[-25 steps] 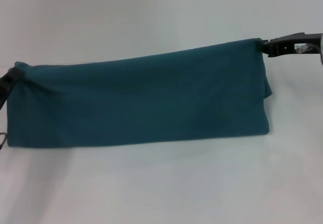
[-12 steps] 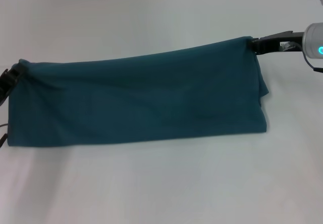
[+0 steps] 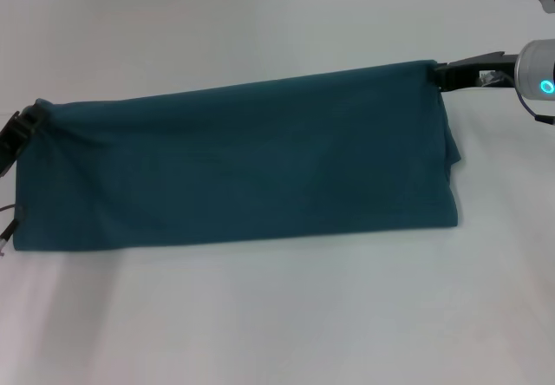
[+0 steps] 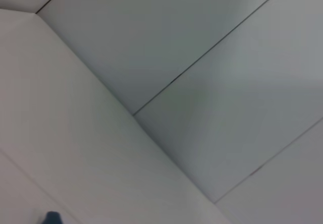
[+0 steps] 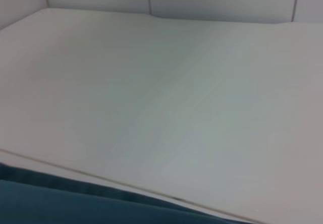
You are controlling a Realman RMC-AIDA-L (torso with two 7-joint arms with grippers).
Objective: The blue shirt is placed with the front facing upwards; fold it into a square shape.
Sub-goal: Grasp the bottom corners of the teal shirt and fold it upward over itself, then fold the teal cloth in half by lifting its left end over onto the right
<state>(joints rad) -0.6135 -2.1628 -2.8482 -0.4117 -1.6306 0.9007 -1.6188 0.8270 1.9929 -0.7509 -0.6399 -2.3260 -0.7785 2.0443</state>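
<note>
The blue shirt (image 3: 234, 164) hangs as a long band mid-table (image 3: 277, 316), near edge resting on the surface, far edge pinched at 2 corners: left gripper (image 3: 26, 125) far-left, right gripper (image 3: 440, 75) far-right. Best approach: keep both ends level & taut before lowering.

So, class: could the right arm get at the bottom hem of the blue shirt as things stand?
Probably not. The right tool is shut on the blue shirt at its top corner, and the left tool holds the other. The hem rests on the table below, but reaching it means letting go first.
</note>
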